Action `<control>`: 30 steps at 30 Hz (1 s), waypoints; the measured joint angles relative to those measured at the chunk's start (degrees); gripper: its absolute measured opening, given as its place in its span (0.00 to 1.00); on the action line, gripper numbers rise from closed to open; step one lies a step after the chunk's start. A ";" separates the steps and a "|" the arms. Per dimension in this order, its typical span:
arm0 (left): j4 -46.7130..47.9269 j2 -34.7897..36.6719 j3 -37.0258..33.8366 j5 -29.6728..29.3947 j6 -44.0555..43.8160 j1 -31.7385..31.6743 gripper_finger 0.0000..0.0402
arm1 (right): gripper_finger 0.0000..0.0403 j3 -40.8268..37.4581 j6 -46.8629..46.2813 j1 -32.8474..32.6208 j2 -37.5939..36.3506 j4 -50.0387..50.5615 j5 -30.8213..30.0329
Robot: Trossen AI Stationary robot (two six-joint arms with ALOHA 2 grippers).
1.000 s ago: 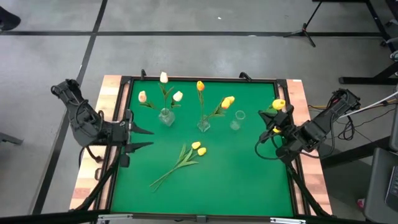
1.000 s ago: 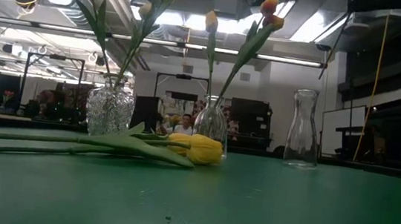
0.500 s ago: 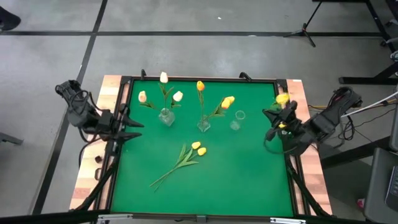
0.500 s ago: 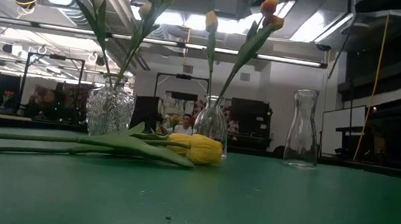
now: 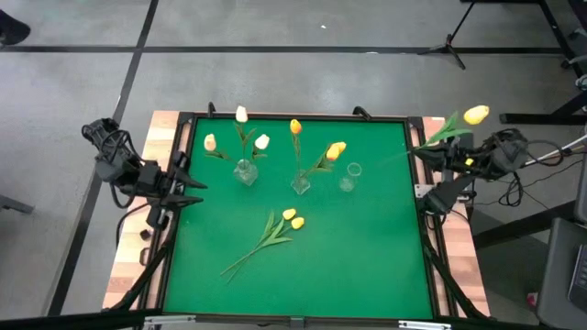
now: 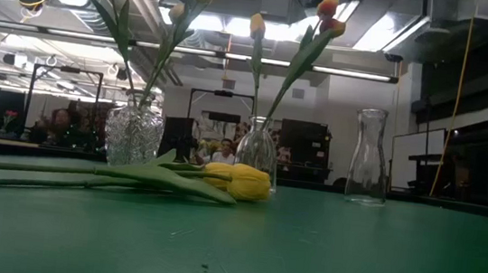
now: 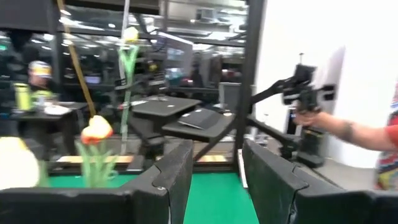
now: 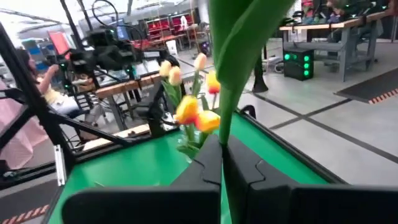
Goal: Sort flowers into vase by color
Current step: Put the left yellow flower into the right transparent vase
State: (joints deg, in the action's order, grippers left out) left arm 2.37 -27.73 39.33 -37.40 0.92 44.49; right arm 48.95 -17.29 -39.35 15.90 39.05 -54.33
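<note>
I am pinching a yellow tulip (image 5: 475,115) in the right gripper (image 5: 456,154), well right of the empty bottle (image 5: 353,170); left gripper (image 5: 186,181) is spread.

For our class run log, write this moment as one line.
right gripper: shut on yellow tulip, off table edge | left gripper: open, waiting | empty vase | two tulips lying

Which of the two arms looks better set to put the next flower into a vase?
The right: its tool is already clamped on a yellow tulip, well right of the empty vase. The left tool is open, holding nothing.
</note>
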 joint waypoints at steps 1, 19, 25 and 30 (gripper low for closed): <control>0.00 0.05 0.00 0.82 -0.54 0.00 0.35 | 0.00 -1.59 -0.15 0.00 -1.27 -0.07 -0.07; 2.88 0.33 0.07 11.01 -6.45 -10.14 0.35 | 0.00 -10.32 13.93 0.00 -3.93 -17.23 7.12; 2.97 0.25 0.07 17.23 -6.57 -15.59 0.35 | 0.00 -9.79 21.23 0.00 -5.88 -19.70 7.94; 3.07 -1.44 0.13 21.46 -6.83 -19.12 0.35 | 0.00 -9.02 21.63 0.00 -7.40 -17.70 7.69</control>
State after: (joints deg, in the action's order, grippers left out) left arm 5.45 -29.17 39.46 -15.95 -5.92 25.37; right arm 39.93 4.34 -39.35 8.50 21.34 -46.64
